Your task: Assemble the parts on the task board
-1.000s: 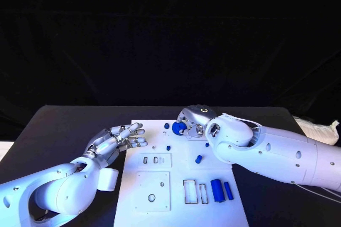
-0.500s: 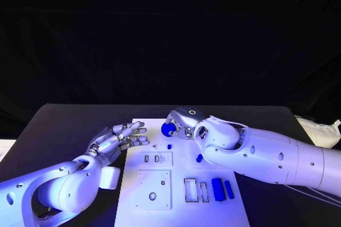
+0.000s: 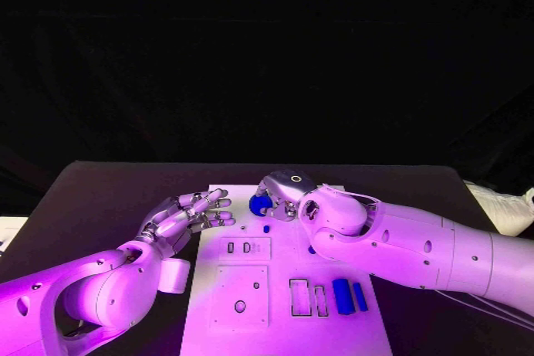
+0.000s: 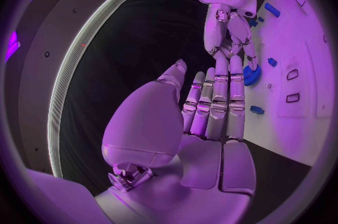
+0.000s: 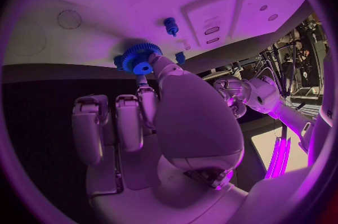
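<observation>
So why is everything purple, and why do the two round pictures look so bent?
Head view: coloured light tints the white task board and both arms. Left wrist view: the fisheye lens bows the board's edge beside the left hand. Right wrist view: the same curving; the right hand holds a blue toothed gear.

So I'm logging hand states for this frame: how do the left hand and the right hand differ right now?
The right hand holds a blue gear at its fingertips; the left hand holds nothing, its fingers spread. The right hand is over the task board near its far end; the left hand is at the board's left edge. Both are silver hands on white arms.
</observation>
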### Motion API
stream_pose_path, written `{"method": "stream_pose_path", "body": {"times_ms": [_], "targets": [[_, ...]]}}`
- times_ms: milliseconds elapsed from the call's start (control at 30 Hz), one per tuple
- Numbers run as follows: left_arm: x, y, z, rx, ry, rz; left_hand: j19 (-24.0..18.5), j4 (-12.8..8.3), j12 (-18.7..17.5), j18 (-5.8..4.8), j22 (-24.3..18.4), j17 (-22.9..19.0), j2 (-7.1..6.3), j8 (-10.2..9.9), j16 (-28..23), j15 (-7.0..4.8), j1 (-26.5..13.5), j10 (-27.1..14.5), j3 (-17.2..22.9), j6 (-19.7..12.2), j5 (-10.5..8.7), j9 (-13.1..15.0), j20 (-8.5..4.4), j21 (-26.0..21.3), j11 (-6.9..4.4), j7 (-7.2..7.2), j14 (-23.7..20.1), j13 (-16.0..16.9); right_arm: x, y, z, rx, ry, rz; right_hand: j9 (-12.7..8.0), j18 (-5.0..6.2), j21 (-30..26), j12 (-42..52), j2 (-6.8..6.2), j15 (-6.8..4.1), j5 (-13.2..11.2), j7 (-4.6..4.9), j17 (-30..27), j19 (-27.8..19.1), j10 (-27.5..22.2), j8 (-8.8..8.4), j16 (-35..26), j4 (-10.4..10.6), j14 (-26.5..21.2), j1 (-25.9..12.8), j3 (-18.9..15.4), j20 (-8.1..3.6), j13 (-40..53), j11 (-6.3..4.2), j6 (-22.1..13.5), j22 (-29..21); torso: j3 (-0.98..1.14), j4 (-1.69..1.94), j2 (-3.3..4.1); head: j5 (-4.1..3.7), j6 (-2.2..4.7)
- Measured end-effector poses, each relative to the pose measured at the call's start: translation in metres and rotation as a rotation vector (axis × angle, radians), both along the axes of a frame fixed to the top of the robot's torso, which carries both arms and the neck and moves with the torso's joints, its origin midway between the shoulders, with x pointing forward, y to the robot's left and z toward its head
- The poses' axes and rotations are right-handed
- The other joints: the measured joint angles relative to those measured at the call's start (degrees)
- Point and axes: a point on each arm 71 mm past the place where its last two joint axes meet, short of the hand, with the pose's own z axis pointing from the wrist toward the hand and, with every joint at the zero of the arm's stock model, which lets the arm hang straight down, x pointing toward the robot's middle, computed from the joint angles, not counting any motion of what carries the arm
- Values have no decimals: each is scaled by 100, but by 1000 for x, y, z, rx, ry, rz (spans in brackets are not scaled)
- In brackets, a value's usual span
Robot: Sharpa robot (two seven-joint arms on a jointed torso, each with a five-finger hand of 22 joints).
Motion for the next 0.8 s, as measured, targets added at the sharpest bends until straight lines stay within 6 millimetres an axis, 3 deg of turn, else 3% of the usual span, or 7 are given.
{"method": "stream_pose_path", "body": {"times_ms": [167, 333, 367, 400, 500, 667, 800], "targets": [[0, -1, 0, -1, 0, -2, 0, 0, 0, 1, 0, 0, 0, 0, 0, 0, 0, 0, 0, 0, 0, 0, 0, 0, 0, 0, 0, 0, 2, 0, -2, -2, -1, -7, 0, 0, 0, -50, -74, 0, -166, -1, 0, 0, 0, -6, 0, -1, 0, -93, 48, 0, -43, 0, 1, 0, 0, 1, -1, -4, 11], [0, -1, 0, -2, 0, -3, 0, 0, 0, 0, 0, -1, 0, 0, 0, 0, 0, 0, 0, 0, 0, 0, 0, 0, 0, 0, 0, 0, 3, 2, -4, -3, -2, -16, 15, 0, 0, -226, -135, 1, -351, 2, 0, 0, 1, -140, 0, 16, 0, -257, 79, 0, -41, 0, 58, -1, 1, 4, -1, -17, 13], [0, -1, 0, -2, 0, -4, 0, 0, 0, 1, 0, -1, 0, 0, 0, 0, 0, 0, 0, 0, 0, 0, 0, 0, 0, 0, 0, 0, 3, 2, -4, -3, -1, -18, 51, -1, 0, -259, -158, 1, -388, 6, 0, 0, -1, -161, 0, 19, 0, -281, 79, 0, -41, 1, 53, -1, 1, 4, -1, -19, 13], [0, -1, 0, -2, 0, -4, 0, 0, 0, 1, 0, -1, 0, 0, 0, 0, 0, 0, 0, 0, 0, 0, 0, 0, 0, 0, 0, 0, 3, 2, -4, -4, -1, -21, 263, 0, 0, -288, -170, 5, -437, 29, 0, 0, -22, -183, 0, 35, -4, -311, 75, 0, -43, 22, 14, -1, 0, 4, -1, -21, 9], [0, -1, 0, -2, -1, -5, 0, 0, 0, 0, 0, -1, 0, 0, 0, 0, 0, 0, 0, 0, 0, 0, 0, 0, 0, 0, 0, 0, 4, 1, -5, -7, 2, -27, 367, -1, 0, -447, -184, 43, -637, 63, -1, 16, -84, -218, 0, 124, -3, -502, 35, 16, -55, 84, -178, -1, 1, 4, -1, -22, 2], [0, -1, 0, -2, 0, -5, 0, 0, 0, 0, 0, -1, 0, 0, 0, 0, 0, 0, 0, 0, 0, 0, 0, 0, 0, 0, 0, 0, 6, 1, -7, -13, 11, -35, 303, 0, 0, -591, -345, 77, -782, 104, 4, 10, -134, -225, 0, 294, -9, -665, -63, 54, -99, 93, -394, -1, -2, 1, -1, -21, 1], [0, -1, 0, -2, 1, -6, 0, 0, 0, 0, 0, -1, 0, 0, 0, 0, 0, 0, 0, 0, 0, 0, 0, 0, 0, 0, 0, 0, 6, 0, -8, -16, 22, -41, 301, -1, 0, -591, -264, 87, -767, 96, 4, 20, -134, -225, 0, 531, 0, -909, -113, 65, -98, 93, -427, -2, 0, 1, -1, -21, 1]]}}
